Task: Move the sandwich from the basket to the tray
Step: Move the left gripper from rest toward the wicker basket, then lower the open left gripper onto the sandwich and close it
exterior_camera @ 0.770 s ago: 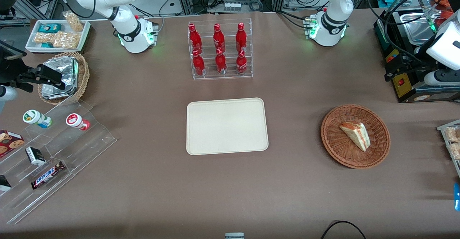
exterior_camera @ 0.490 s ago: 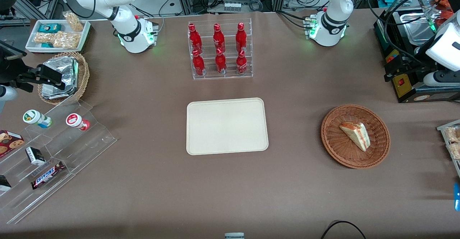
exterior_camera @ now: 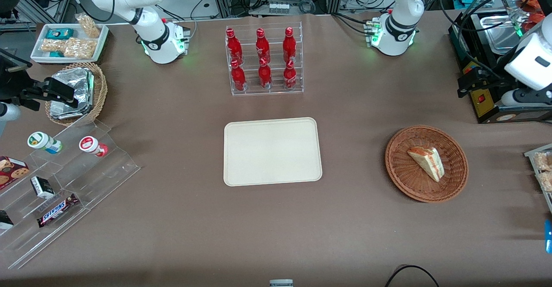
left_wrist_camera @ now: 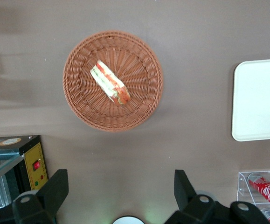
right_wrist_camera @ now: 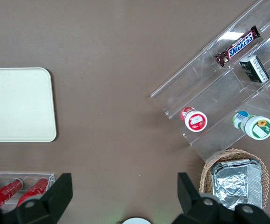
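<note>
Near the tabletop's middle lay the tray [exterior_camera: 272, 151], bare. Toward the working arm's end, the sandwich [exterior_camera: 427, 162] sat in the basket [exterior_camera: 399, 168], long axis diagonal. The gripper [left_wrist_camera: 121, 191] hung above, fingers [left_wrist_camera: 56, 185] spread wide, basket offset ahead.

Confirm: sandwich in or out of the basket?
In. The sandwich lies inside the basket; the tray is bare. The open gripper is well above the table, apart from it.

The sandwich [exterior_camera: 426, 163] [left_wrist_camera: 109, 82], a wrapped wedge with red and green filling, lies on its side in the reddish wicker basket [exterior_camera: 455, 149] [left_wrist_camera: 144, 98]. The cream tray [exterior_camera: 271, 151] [left_wrist_camera: 258, 100] sits flat and bare at the basket's 9 o'clock in the front view, well apart.
</note>
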